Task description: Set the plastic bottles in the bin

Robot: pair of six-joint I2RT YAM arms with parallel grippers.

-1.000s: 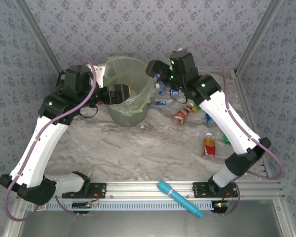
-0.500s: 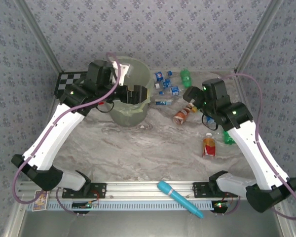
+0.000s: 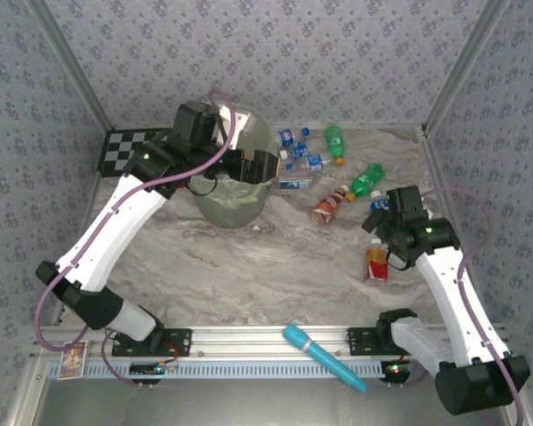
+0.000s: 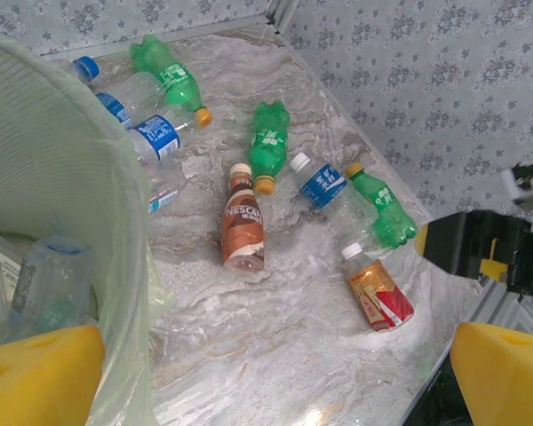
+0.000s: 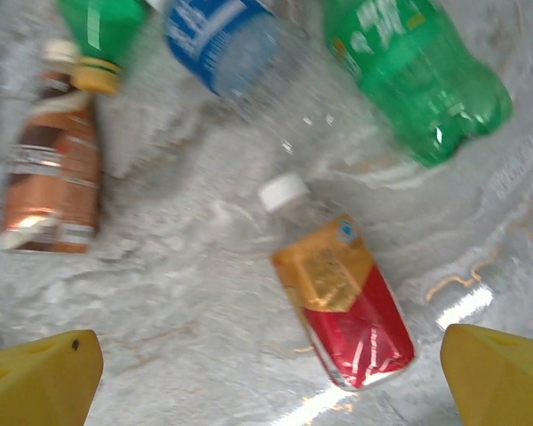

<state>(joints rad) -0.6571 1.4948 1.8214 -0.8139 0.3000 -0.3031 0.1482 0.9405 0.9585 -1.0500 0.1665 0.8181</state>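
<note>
The left gripper (image 4: 275,368) has its yellow fingers (image 4: 37,373) spread wide with nothing between them. It hangs at the rim of the large round pale-green translucent bin (image 4: 67,169), whose thin liner bag is folded over the edge. One clear plastic bottle (image 4: 49,282) lies inside the bin.

The right gripper (image 5: 271,373) is also spread wide and empty, above a white-capped bottle with a yellow and red label (image 5: 342,306) lying on its side. Near that one lie a brown coffee bottle (image 5: 58,169), a green bottle (image 5: 417,71) and a clear bottle with a blue label (image 5: 222,31). Some small blue-labelled bottles (image 3: 302,153) cluster further back, just right of the bin.

All of these rest on a glossy grey-white marbled tabletop (image 3: 249,266). Walls of pale blue-grey floral wallpaper (image 3: 275,53) close it in on three sides. A black-and-white checkerboard (image 3: 124,148) lies in the far left corner. A cyan pen-shaped stick (image 3: 324,357) rests across the aluminium rail (image 3: 249,340) at the near edge.
</note>
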